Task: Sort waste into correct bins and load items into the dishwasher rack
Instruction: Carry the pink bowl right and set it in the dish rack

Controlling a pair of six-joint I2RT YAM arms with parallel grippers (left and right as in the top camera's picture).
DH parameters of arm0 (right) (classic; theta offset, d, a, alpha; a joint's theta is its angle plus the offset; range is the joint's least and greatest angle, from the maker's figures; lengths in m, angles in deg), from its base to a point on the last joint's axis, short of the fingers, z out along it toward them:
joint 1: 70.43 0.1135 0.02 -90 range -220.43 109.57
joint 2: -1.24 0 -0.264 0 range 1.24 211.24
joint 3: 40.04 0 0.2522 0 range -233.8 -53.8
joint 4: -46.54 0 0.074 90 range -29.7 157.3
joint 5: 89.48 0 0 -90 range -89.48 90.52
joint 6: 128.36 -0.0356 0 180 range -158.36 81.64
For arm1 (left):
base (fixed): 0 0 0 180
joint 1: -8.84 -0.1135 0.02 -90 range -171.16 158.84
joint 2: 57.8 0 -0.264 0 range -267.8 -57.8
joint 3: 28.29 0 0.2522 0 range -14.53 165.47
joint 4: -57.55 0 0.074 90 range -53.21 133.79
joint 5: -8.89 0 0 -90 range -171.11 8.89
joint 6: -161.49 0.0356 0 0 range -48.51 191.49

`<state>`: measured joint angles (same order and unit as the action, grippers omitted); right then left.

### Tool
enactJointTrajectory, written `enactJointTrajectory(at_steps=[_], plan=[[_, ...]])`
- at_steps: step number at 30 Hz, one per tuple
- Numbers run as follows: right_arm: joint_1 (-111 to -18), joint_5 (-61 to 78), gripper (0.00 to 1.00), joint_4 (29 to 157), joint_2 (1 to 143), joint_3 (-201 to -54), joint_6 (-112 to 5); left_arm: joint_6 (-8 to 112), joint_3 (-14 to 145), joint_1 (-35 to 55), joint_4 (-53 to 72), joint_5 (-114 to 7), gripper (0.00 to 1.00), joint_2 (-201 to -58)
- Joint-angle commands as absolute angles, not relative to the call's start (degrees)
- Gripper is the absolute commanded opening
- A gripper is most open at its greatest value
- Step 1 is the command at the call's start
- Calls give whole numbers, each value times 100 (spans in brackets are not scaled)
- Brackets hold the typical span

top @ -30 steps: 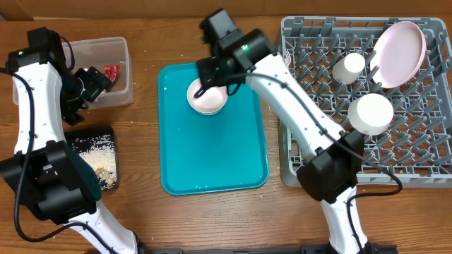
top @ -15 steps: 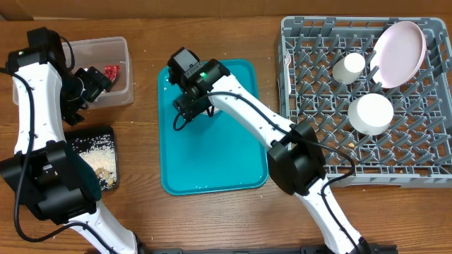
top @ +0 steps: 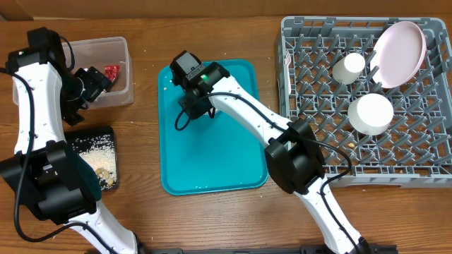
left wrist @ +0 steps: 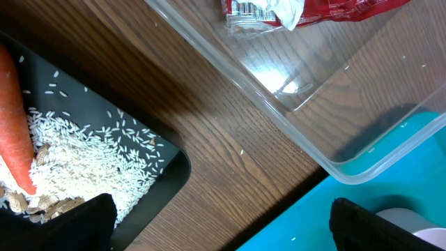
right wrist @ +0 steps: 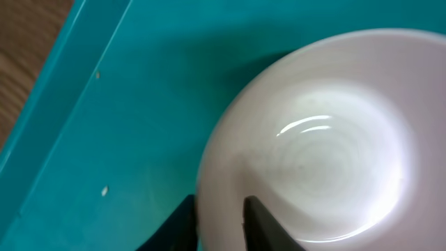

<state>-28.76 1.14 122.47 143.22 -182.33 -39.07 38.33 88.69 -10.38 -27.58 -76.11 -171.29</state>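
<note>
Overhead: plate (top: pixel 399 44), cup (top: pixel 349 67), bowl (top: pixel 370 114) racked in dishwasher rack (top: pixel 289 42) at 3 o'clock; right gripper (top: pixel 192 107) low over teal tray (top: pixel 212 155).
Left wrist: left gripper (left wrist: pixel 223 226) wide, empty; carrot (left wrist: pixel 14 118), rice (left wrist: pixel 90 157) in black tray (left wrist: pixel 178 164), wrapper (left wrist: pixel 327 8) in clear tub (left wrist: pixel 279 118).
Right wrist: narrow, closing on second bowl (right wrist: pixel 327 153) rim at 7 o'clock; not yet racked.

Only an unreadable barcode (left wrist: pixel 245 8), on the red wrapper (left wrist: pixel 348 8).

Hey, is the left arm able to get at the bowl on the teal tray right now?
Probably not: the right gripper is closing on the rim of the bowl, and its arm hangs over it.
</note>
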Motion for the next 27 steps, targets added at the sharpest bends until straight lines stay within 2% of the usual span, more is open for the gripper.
enactJointTrajectory(at_steps=[1,5,9,16,22,27], plan=[[-2869,59,12,12247,14346,-18205,-4176,3719,8882,-1025,-2771,-7570,100,-17092],[-2878,79,4,12323,14319,-18218,-4359,3719,8880,-1027,-2774,-7570,100,-17092],[-2878,79,4,12459,14147,-18218,-4519,3719,8882,-1025,-2774,-7570,100,-17092],[-3363,365,4,12826,12695,-18220,-5052,3719,8882,-1025,-2771,-7570,100,-17092],[-4847,1524,4,13329,11434,-18220,-5186,3719,8882,-1025,-2774,-7570,100,-17092],[-6764,4479,4,13729,11216,-18185,-4407,3719,8882,-1025,-2771,-7570,100,-17092]])
